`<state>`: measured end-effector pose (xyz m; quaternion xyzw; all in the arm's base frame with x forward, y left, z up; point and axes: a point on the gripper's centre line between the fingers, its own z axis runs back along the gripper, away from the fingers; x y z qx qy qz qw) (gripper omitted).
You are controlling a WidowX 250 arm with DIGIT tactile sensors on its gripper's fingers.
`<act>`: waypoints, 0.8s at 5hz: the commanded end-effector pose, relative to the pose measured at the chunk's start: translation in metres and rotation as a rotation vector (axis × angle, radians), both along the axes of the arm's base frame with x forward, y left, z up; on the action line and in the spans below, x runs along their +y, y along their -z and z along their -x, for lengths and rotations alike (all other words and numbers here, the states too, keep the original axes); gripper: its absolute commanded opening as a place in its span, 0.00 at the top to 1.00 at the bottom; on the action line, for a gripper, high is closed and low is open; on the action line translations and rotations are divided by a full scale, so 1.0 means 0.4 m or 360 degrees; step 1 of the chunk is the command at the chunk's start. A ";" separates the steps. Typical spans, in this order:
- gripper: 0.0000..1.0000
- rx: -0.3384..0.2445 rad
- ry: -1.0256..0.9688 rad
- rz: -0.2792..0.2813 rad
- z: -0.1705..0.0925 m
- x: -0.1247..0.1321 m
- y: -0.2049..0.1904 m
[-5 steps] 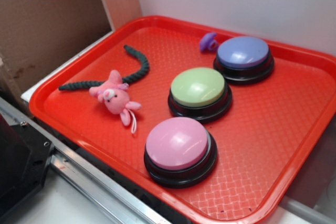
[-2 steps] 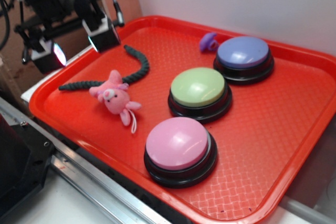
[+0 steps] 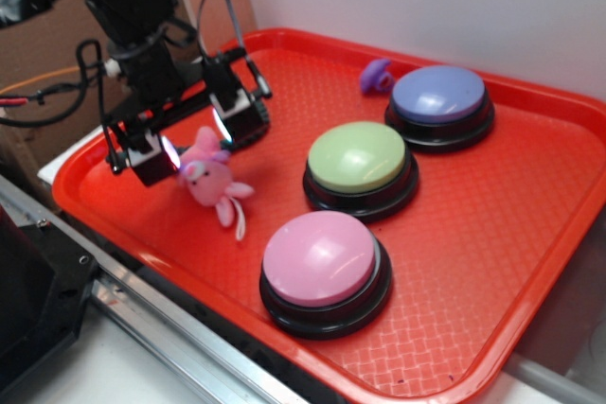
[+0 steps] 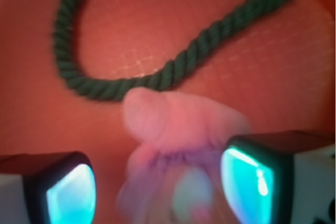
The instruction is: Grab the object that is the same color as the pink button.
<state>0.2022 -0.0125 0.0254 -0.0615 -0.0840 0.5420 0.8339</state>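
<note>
Now the gripper (image 3: 189,132) is wide open over the toy (image 3: 210,180), but it could grab the rope (image 4: 121,80) too, since they touch

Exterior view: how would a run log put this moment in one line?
phase: approach | gripper: open, fingers astride small pink plush animal toy | not yet grasped | red plastic tray | round pink push button untouched

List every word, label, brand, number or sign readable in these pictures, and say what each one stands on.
None can be read.
The pink button, green button and purple button have plain domes with no lettering.
The red tray shows only a woven texture.
The pink plush toy and open gripper carry no visible label; the wrist view is too blurred to show any.
</note>
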 end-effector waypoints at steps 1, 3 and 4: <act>0.02 -0.0014 -0.0059 -0.0026 -0.022 0.008 0.035; 1.00 -0.0032 0.0211 -0.0019 -0.039 0.028 -0.031; 1.00 0.0041 0.0539 -0.0043 -0.060 0.042 -0.123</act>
